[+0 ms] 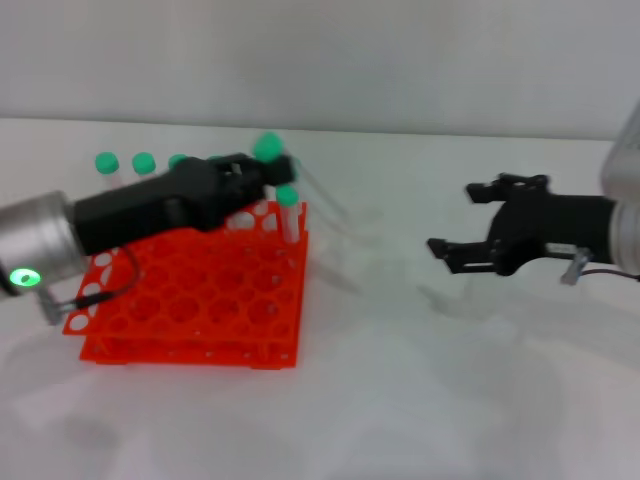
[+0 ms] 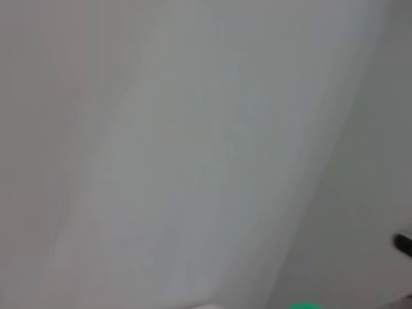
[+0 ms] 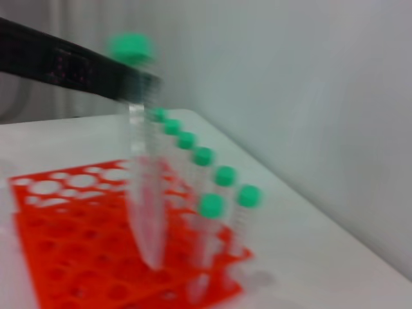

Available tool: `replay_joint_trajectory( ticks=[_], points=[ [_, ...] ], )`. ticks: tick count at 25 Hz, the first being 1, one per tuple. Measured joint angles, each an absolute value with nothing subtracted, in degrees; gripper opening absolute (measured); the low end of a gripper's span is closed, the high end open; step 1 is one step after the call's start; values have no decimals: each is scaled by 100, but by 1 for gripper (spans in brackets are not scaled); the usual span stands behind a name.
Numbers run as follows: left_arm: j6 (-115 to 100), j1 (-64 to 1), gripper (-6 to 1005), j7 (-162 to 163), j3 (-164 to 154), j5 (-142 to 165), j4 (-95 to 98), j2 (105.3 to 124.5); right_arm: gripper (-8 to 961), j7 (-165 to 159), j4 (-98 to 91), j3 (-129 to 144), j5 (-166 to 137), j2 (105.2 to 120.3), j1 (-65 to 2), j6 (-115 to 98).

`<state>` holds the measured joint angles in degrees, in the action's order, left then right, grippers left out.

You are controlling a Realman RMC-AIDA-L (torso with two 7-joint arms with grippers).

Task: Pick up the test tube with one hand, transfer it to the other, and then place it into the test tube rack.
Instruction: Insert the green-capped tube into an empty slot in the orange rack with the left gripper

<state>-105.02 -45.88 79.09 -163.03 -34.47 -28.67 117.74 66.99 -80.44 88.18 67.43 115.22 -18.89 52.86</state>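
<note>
I see the test tube [image 1: 268, 150] as a slim clear plastic cylinder with a green cap and a tapered tip, hanging at a slant with its tip in the air to the right of the test tube rack [image 1: 190, 295]. The rack is glossy orange-red plastic — two tiers pierced by a grid of round holes — resting on the pale, smooth tabletop [image 1: 420, 400]. Along the rack's far row stand other green-capped tubes [image 3: 212, 206], upright in their holes; the right wrist view shows them lined up just behind the held tube, one more standing a row nearer.

My left gripper [image 1: 262, 172], long and black on a silver cylindrical wrist with a green glowing ring, reaches in from nine o'clock over the rack, angled slightly upward; its fingers are closed on the tube just below the cap. My right gripper [image 1: 472, 222], black with two fingers, sits at three o'clock, well apart from the rack, level above the tabletop — its fingers are spread wide and hold nothing. The left wrist view gives me only a blank pale surface and a sliver of green at its edge.
</note>
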Motion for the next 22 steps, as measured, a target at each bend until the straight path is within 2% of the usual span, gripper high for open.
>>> replay_joint_trajectory(
  ticks=[5, 12, 22],
  points=[
    [-10551, -4611, 201, 8914, -16305, -3441, -3824, 11831, 854, 6713, -8043, 8487, 6741, 11496, -1688, 5309],
    [-10564, -4870, 201, 9895, -16311, -3020, -5237, 11898, 857, 6831, -7915, 8312, 6756, 11489, -1524, 5280],
    [-10111, -5273, 201, 10056, -16312, -2204, -5664, 11912, 857, 6788, -7806, 8295, 6762, 11487, -1568, 5301]
  ],
)
